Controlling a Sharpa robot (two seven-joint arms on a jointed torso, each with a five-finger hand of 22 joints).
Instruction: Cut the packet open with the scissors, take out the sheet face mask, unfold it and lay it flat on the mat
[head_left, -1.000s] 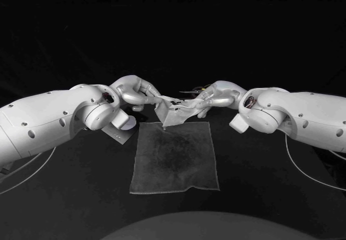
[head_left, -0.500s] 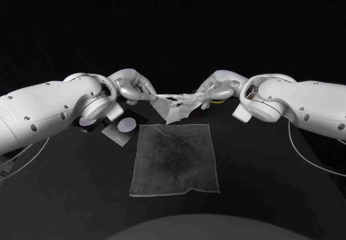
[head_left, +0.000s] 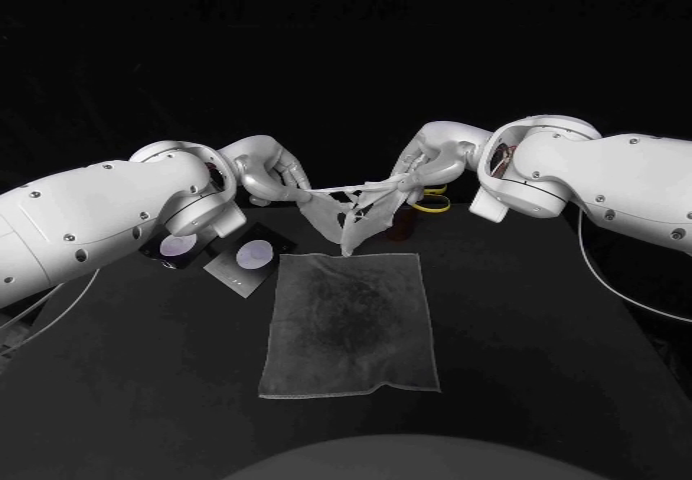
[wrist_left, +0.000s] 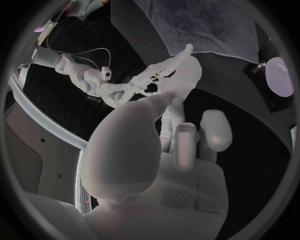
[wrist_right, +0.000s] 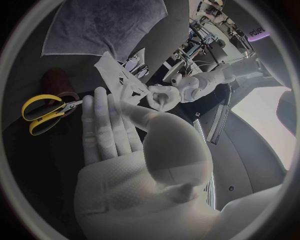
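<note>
Both arms have pulled wider apart than a second ago, and the sheet face mask (head_left: 346, 213) is stretching open between them! The left robot hand (head_left: 268, 176) pinches one end and the right robot hand (head_left: 427, 166) pinches the other. The mask's lower tip dangles over the far edge of the grey mat (head_left: 349, 320). The dark packet (head_left: 242, 262) lies beside the mat with a pale round mark on it, its print too small to read. Yellow-handled scissors (head_left: 428, 205) rest on a dark red cup, partly hidden behind the right robot hand.

One mat (head_left: 346, 320), one sheet mask (head_left: 351, 215), one scissors (wrist_right: 56, 107), two dark squares (head_left: 238, 272).
</note>
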